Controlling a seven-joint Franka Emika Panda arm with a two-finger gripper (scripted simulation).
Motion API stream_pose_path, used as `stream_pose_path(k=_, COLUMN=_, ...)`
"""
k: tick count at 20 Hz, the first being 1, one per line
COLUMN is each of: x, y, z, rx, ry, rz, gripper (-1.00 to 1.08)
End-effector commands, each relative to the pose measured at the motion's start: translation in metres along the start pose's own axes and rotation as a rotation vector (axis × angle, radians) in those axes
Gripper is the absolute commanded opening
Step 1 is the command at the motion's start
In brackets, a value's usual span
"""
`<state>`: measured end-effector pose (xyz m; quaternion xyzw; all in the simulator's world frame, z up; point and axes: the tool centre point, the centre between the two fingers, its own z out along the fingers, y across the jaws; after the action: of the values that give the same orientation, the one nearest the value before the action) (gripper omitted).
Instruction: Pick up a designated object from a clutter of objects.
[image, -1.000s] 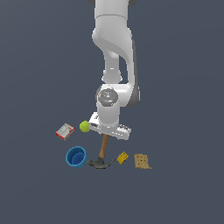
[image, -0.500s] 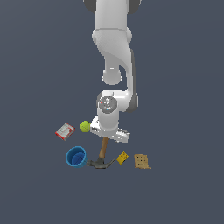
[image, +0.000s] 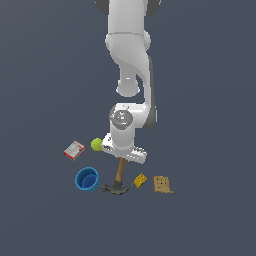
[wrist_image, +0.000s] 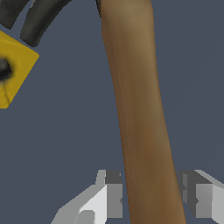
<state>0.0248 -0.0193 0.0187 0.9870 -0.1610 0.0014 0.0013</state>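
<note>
The end effector (wrist_image: 151, 199) is parked low over the hammer (image: 118, 178), and in the wrist view its two fingers (wrist_image: 111, 197) are seen on either side of the brown wooden handle (wrist_image: 135, 109), one just beside it and the other a little apart, so it's released and straddling rather than clamped on anything. In the exterior view the fingers themselves are hidden under the white hand body, and only the lower stretch of the handle is seen poking out below it. The hammer is lying flat on the dark bench (image: 210, 100), with its dark grey head (image: 116, 188) at the end nearest the camera. A small yellow block (image: 140, 180) is found just beside the head on the exterior view's right, and a tan cracker-like square (image: 162, 184) sits a bit further right. A blue cup (image: 87, 179) stands near the head on the exterior view's left. Further back on that side, a yellow-green ball (image: 96, 144) is seen near the hand body, and a red-and-white box (image: 74, 150) lies beyond it.
</note>
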Motion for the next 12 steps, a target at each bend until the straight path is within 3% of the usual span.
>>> stream_pose_path(k=1, x=0.000, y=-0.001, z=0.000, rx=0.001, ry=0.000, rz=-0.001, gripper=-1.00)
stream_pose_path(k=12, x=-0.008, y=0.009, z=-0.025, rx=0.001, ry=0.000, rz=-0.001, gripper=-1.00)
